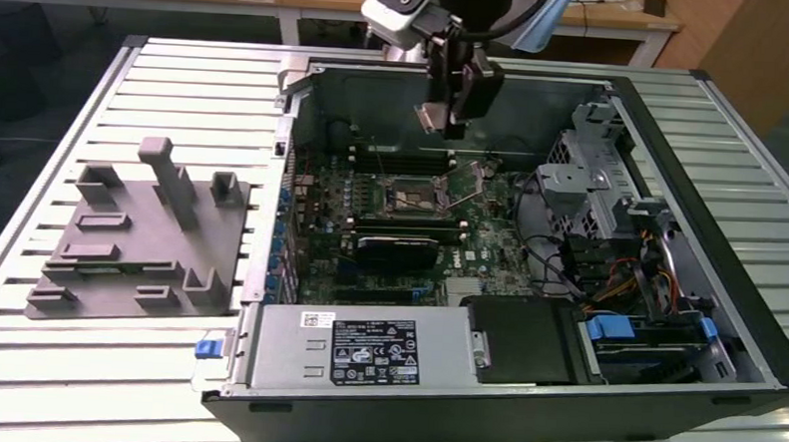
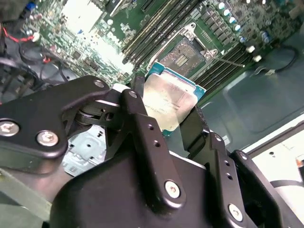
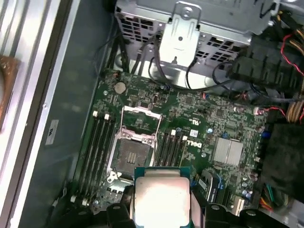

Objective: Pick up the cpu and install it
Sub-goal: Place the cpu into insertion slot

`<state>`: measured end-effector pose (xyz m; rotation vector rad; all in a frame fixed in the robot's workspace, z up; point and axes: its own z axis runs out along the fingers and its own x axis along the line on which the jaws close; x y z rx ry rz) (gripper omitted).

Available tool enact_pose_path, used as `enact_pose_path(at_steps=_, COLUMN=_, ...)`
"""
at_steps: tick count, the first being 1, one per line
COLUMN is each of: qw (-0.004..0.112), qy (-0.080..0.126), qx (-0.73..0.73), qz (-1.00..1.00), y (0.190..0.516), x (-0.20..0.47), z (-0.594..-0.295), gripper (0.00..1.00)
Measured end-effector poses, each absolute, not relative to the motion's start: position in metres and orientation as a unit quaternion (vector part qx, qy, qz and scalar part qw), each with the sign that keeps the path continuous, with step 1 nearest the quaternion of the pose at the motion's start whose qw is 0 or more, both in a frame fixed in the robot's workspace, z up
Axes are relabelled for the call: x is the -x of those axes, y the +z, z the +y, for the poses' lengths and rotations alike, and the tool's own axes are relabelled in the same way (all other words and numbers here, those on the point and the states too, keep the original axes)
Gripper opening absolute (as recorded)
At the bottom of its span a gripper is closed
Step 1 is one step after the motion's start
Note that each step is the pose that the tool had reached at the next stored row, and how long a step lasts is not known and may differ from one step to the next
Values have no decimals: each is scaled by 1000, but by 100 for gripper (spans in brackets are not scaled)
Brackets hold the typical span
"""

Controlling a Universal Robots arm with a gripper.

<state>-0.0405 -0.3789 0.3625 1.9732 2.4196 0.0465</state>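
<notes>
Silver-topped, the cpu [image 2: 168, 102] sits clamped between the two black fingers [image 2: 147, 137] of my gripper [image 2: 167, 103], pinched on opposite edges. It hangs in the air inside the open computer case [image 1: 711, 285], above the motherboard [image 1: 480, 250]. Being square, it has no long axis; in both wrist views its metal face turns toward the cameras. In the exterior view the socket [image 1: 416, 194] lies at six o'clock from the gripper, memory slots [image 3: 95, 147] beside it, the drive cage [image 1: 583, 174] at four o'clock, the grey tray [image 1: 127, 239] at eight.
</notes>
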Motion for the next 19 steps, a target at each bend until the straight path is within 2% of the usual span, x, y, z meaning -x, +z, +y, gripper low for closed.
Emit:
enact_pose_path(at_steps=11, qw=11, qy=14, qx=-683, qz=731, y=359, x=41, z=-376, gripper=54)
enact_pose_path(at_steps=19, qw=11, qy=14, qx=-685, qz=728, y=347, x=41, z=-352, gripper=54)
